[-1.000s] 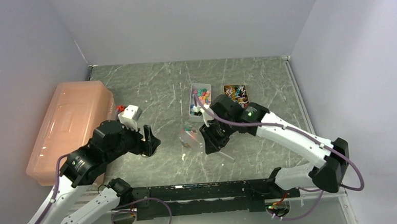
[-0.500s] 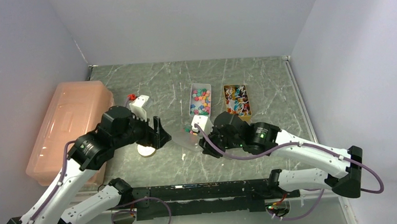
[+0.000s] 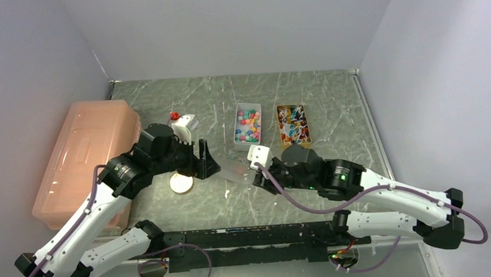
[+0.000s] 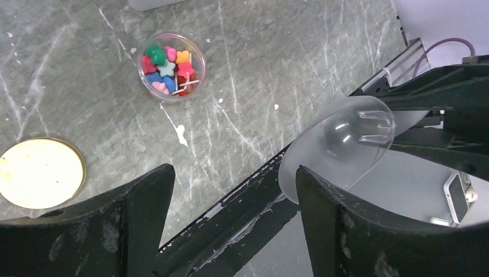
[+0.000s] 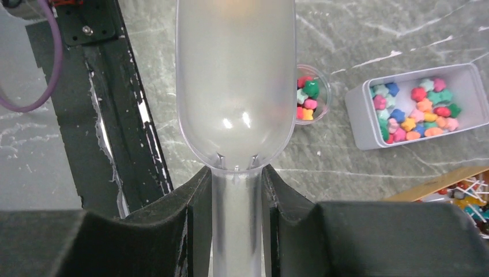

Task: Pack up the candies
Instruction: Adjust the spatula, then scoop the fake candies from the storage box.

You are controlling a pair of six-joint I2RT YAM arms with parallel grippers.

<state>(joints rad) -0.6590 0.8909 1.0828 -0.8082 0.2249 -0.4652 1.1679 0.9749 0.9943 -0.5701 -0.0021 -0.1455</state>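
The candies (image 5: 418,109) fill a white tray (image 3: 238,127) at mid-table. More candies lie in a small clear cup (image 4: 172,66), also in the right wrist view (image 5: 312,96) half behind the scoop. My right gripper (image 5: 236,179) is shut on the handle of a clear plastic scoop (image 5: 236,81), which looks empty and points left over the table beside the cup. In the top view that gripper (image 3: 258,178) is near the table's centre. My left gripper (image 4: 230,173) is open and empty, hovering near the cup and scoop (image 4: 340,144); in the top view it (image 3: 205,164) is above the gold lid.
A gold lid (image 3: 182,184) lies flat left of centre. A second tray (image 3: 293,123) of wrapped sweets stands right of the white tray. A large pink storage box (image 3: 85,159) fills the left side. A black rail (image 3: 248,237) runs along the near edge.
My right gripper has risen a little and turned, the scoop swinging to point left. My left gripper has moved right a little.
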